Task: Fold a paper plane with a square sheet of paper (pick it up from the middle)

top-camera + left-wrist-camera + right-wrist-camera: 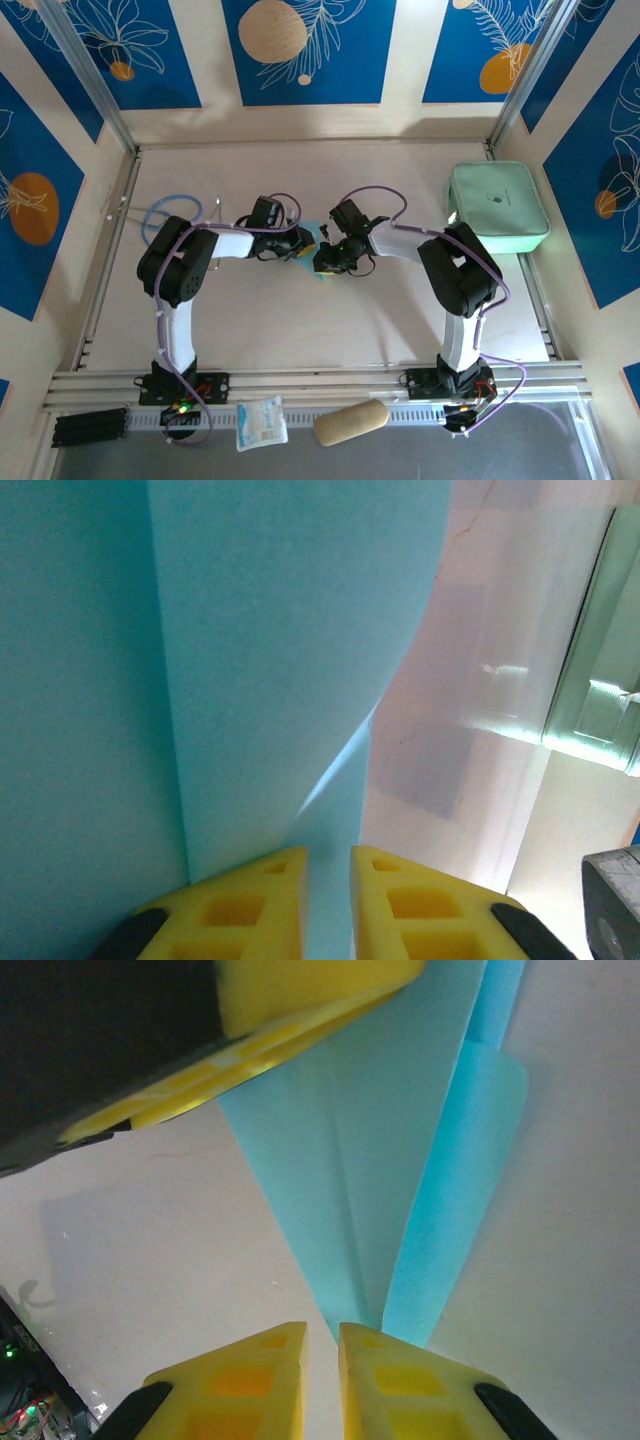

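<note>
The square sheet of paper is folded into a narrow light-blue paper plane [318, 234] with a centre crease, held above the middle of the table between both arms. My left gripper [305, 244] is slightly open at one end, and the blue paper [280, 660] runs up between its yellow fingers [329, 865]. My right gripper [326, 258] faces it, its jaws nearly together at the pointed tip. In the right wrist view the plane [380, 1160] narrows down to that gripper [322, 1335]. One of the left gripper's yellow fingers [300, 1000] shows at the plane's far end.
A mint-green zip case [497, 207] lies at the table's right edge, also seen from the left wrist [600, 690]. A blue cable loop [170, 212] sits far left. A white snack packet [261, 421] and a tan oblong object [350, 423] rest on the front rail.
</note>
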